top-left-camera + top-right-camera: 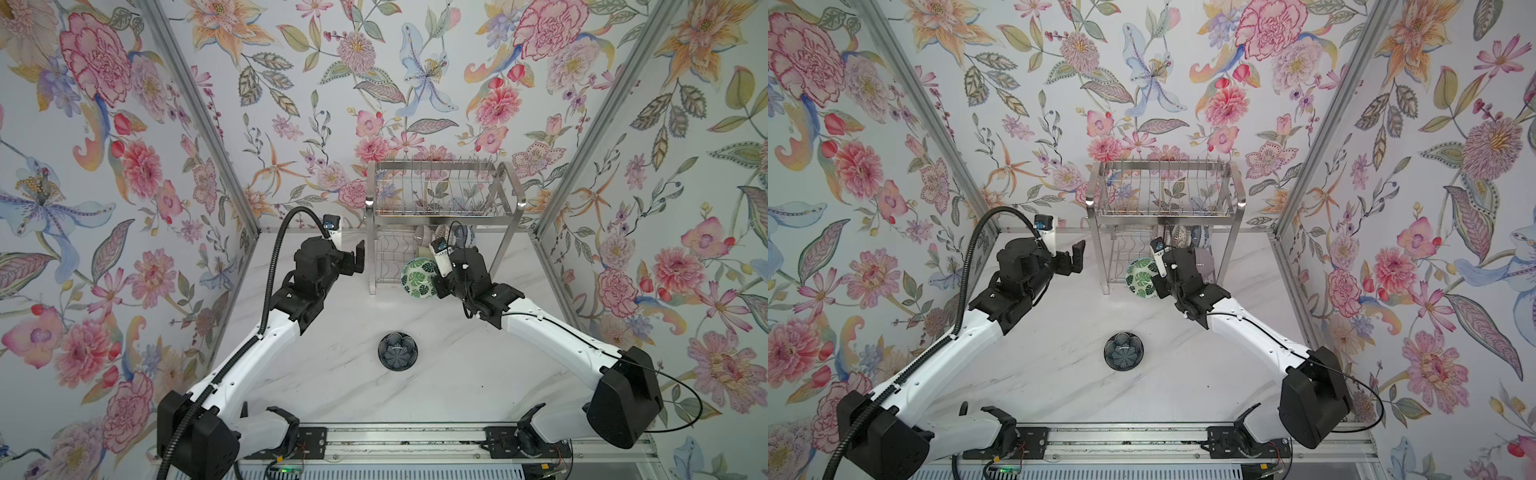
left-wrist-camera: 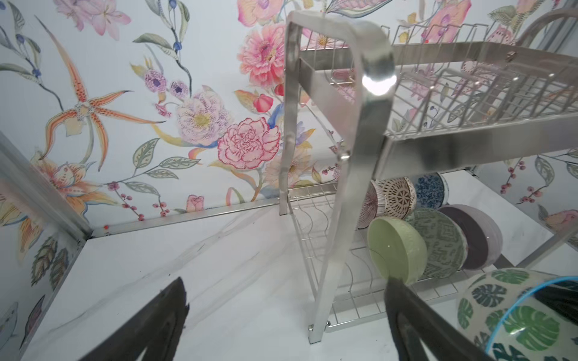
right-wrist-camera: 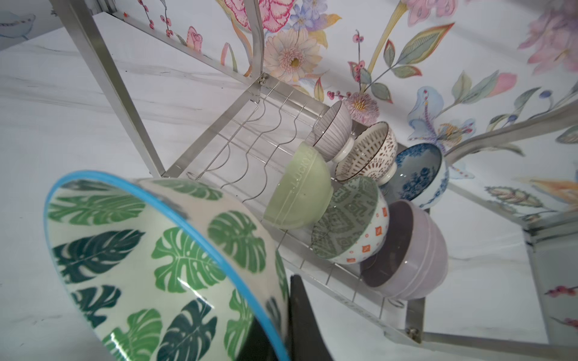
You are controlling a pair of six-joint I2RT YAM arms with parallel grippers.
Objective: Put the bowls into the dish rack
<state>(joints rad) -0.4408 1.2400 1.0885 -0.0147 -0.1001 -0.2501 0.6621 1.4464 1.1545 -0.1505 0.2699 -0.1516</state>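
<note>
Right gripper [image 1: 434,286] is clamped on the leaf bowl [image 1: 417,277], tipped on edge at the 6 o'clock side of the rack's [image 1: 440,215] lower shelf, where 6 bowls [image 3: 350,212] sit. Left gripper [image 1: 353,261] hangs wide apart and empty at the rack's 9 o'clock. The navy bowl [image 1: 397,350] sits on the table [image 1: 324,382], 6 o'clock from the rack.

— What's nearest the lens?
— The green leaf bowl [image 3: 162,265], tilted, blue-rimmed, a black gripper finger [image 3: 308,322] against its outer wall.
— And behind?
— Six bowls [image 3: 347,218] leaning on the dish rack [image 3: 109,81]'s wavy wire shelf.
</note>
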